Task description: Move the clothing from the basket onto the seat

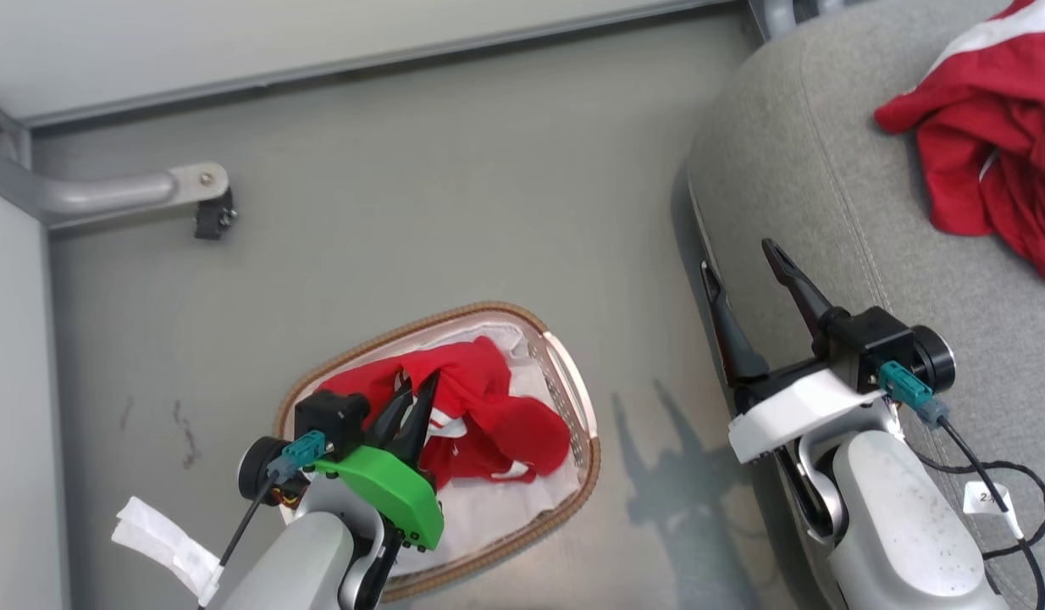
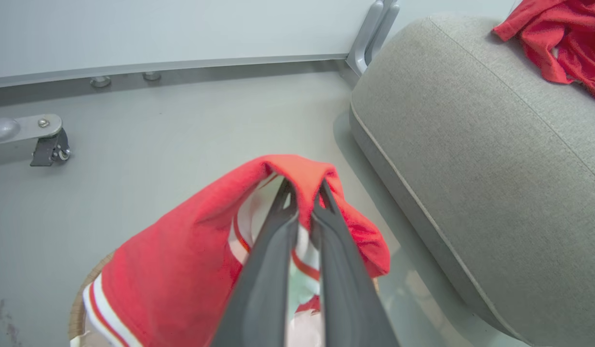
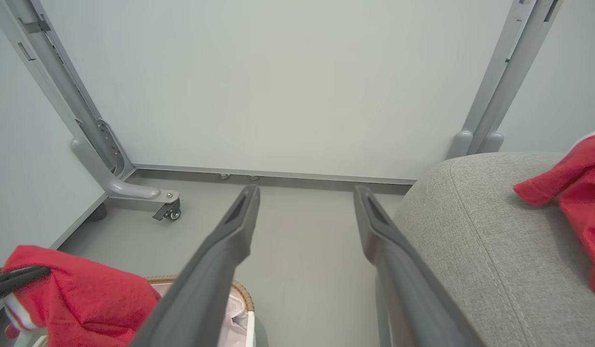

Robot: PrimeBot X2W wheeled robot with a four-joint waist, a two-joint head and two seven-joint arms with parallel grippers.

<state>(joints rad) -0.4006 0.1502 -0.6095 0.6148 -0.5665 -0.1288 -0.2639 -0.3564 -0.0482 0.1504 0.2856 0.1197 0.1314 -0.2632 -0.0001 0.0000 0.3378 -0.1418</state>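
One grey seat [image 1: 810, 169] fills the right side, with a red garment [image 1: 997, 144] crumpled on its top. Basket [image 1: 455, 313] stands on the floor [image 1: 455, 186] to its left, holding red clothing [image 1: 505, 415]. Left gripper [image 1: 417, 385] reaches over the basket, jaws pinched tight on a raised fold of clothing. Right gripper [image 1: 739, 257] hangs at the seat's edge, fingers spread wide and empty.
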